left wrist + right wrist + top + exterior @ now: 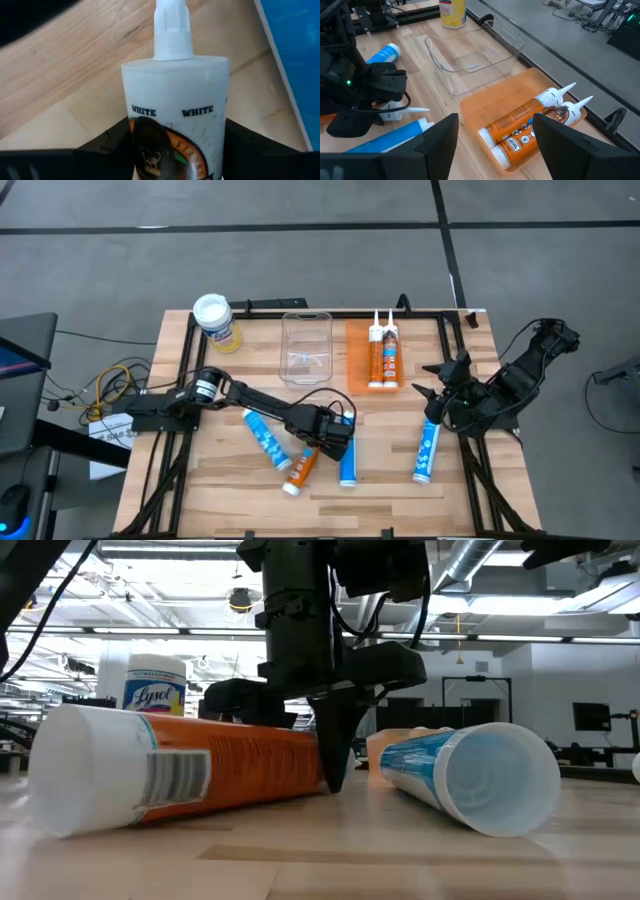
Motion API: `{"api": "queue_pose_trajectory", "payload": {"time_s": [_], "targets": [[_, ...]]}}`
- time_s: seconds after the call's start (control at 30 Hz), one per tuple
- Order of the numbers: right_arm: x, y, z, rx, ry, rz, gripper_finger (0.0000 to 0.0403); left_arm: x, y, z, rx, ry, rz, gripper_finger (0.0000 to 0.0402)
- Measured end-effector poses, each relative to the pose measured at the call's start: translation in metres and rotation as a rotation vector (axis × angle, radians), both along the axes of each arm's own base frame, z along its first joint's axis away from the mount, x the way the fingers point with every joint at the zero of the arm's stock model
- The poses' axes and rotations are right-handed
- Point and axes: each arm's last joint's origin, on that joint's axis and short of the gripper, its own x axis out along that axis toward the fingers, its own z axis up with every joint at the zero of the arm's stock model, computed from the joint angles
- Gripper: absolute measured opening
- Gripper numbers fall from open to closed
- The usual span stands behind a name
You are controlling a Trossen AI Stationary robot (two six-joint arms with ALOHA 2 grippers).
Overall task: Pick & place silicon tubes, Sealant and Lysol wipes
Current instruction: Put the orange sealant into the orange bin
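An orange sealant tube (302, 467) with a white nozzle end lies on the wooden table, near the front middle. My left gripper (330, 438) stands over its nozzle end, shut on it; the low view (335, 755) shows one finger reaching down to the table. My right gripper (448, 387) is open and empty at the table's right side, near the orange tray (352, 360). The Lysol wipes canister (217, 322) stands on its base at the far left. Three blue tubes (265, 438) (348, 465) (427, 450) lie on the table. My left gripper pinches the orange tube between its two fingers (107, 147), at the white shoulder just behind the nozzle (131, 125). The fingers come from above, pointing down, and lie across the tube. The tube (200, 775) lies on its side on the table.
A clear plastic bin (306, 348) stands at the far middle. The orange tray holds two orange tubes (382, 355). A blue tube (470, 775) lies close to the right of my left gripper. Black frame rails run along the table's edges.
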Motion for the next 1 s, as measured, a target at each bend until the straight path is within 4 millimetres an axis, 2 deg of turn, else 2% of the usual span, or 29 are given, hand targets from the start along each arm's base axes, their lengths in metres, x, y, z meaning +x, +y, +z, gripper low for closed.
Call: {"api": "queue_pose_trajectory", "payload": {"time_s": [0.1,0.3,0.5,0.67,0.77,1.0], "targets": [[0.000,0.000,0.000,0.000,0.000,0.000,0.0249,0.001,0.009,0.014,0.025,-0.050,0.037,0.0200],[0.000,0.001,0.000,0.010,-0.001,0.003,0.0249,-0.006,0.027,0.067,0.078,-0.201,0.096,0.0200],[0.001,0.002,0.000,0.023,0.001,0.013,0.0249,-0.021,0.048,0.142,0.157,-0.486,0.156,0.0200],[0.007,0.006,0.000,0.025,-0.014,0.032,0.0249,-0.027,0.064,0.195,0.228,-0.771,0.150,0.0200],[0.015,0.012,0.003,0.030,-0.050,0.069,0.0249,-0.025,0.069,0.217,0.256,-0.929,0.121,0.0199],[0.029,0.012,0.012,0.059,-0.122,0.095,0.0249,-0.017,0.079,0.246,0.291,-1.211,0.024,0.0199]]}}
